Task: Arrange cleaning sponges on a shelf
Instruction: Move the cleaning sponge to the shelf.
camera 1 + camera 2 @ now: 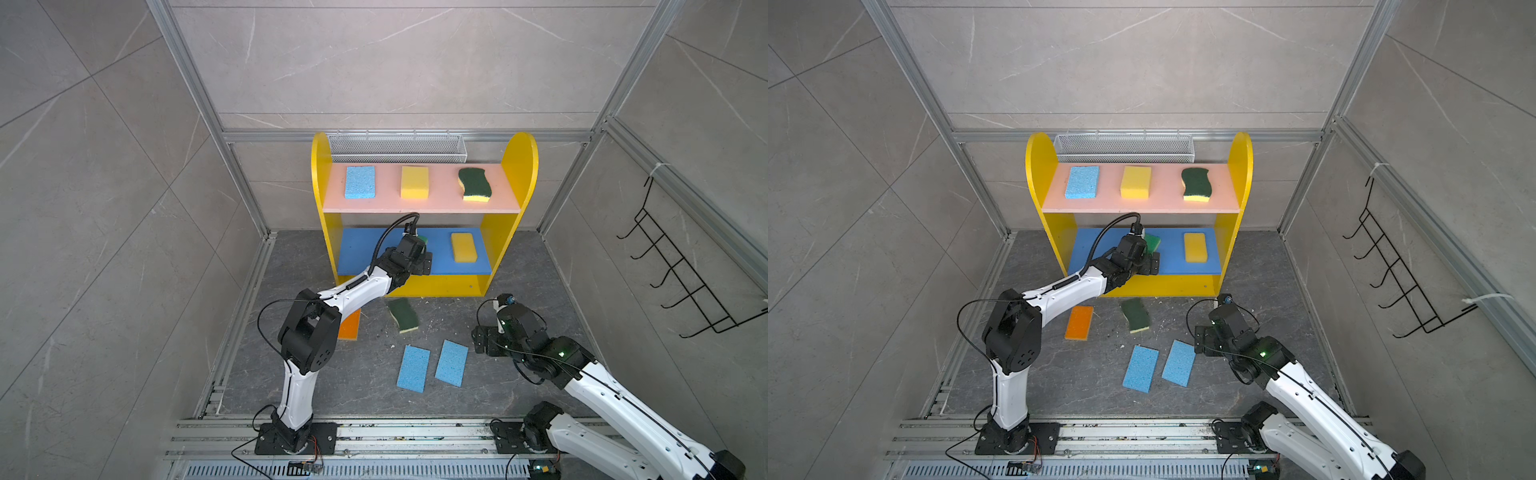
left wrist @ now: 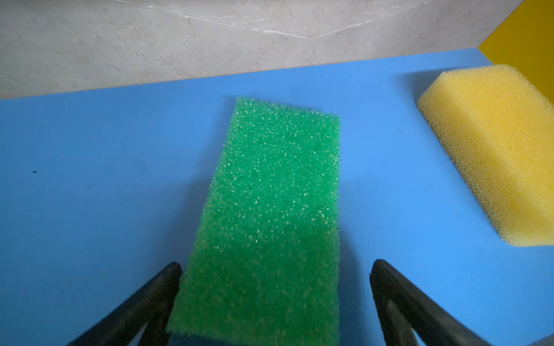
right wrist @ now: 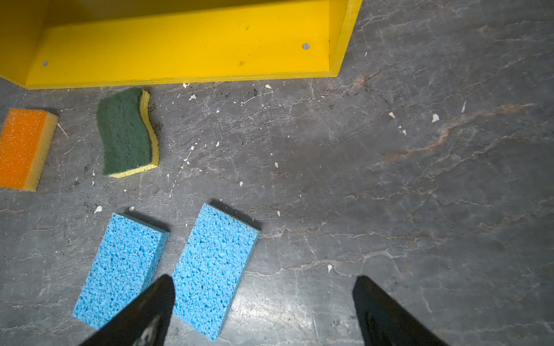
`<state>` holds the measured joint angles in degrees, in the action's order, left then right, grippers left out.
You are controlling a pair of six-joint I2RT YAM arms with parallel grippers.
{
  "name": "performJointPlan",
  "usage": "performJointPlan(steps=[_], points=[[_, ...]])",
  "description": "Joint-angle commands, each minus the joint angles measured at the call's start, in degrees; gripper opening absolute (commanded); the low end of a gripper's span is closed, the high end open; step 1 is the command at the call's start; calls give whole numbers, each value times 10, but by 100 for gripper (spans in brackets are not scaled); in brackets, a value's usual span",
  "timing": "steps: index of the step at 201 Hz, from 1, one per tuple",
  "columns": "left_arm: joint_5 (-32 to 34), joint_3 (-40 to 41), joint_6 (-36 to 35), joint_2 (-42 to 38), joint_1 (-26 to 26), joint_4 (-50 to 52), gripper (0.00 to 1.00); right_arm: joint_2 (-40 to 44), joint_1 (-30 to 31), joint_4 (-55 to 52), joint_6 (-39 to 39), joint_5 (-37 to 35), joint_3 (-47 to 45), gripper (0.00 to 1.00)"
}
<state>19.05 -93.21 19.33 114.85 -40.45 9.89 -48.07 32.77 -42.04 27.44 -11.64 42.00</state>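
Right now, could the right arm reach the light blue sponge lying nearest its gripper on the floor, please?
Probably yes. The right gripper is open and close to that blue sponge, which lies flat on the floor with nothing on it or between them.

Both arms share one build. The left arm [image 1: 300,386] has glossy white shells dotted with small dark screws, joined by bulky matte-black housings [image 1: 309,332]. A ribbed black hose [image 1: 386,237] loops just behind the jaws, and a thin black cable [image 1: 266,316] arcs beside the housing far behind them. Its black base plate [image 1: 295,440], farthest from the jaws, trails reddish wires. The right arm [image 1: 615,399] is the same white and black, with green lights [image 1: 562,354] glowing on the housings behind its jaws. The left gripper [image 2: 276,263] and right gripper [image 3: 263,277] end in black fingers [image 2: 156,287] tapered to wedges.
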Motion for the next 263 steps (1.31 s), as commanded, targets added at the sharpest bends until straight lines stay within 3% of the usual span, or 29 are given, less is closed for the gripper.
performJointPlan(steps=[1,46,76,118,168,263], points=[[16,-20,11,8,4,1,94,9,2,-13,-2,-13,12,95],[46,-7,2,6,-14,-3,85,18,2,-20,-1,-13,12,95],[100,-8,28,7,-36,11,85,34,2,-28,-1,-15,10,95],[122,-36,100,32,-45,55,86,52,2,-38,1,-17,6,95],[155,-54,119,39,-47,79,90,64,2,-44,0,-17,6,95],[103,-4,87,-5,-40,47,91,61,2,-45,0,-16,12,95]])
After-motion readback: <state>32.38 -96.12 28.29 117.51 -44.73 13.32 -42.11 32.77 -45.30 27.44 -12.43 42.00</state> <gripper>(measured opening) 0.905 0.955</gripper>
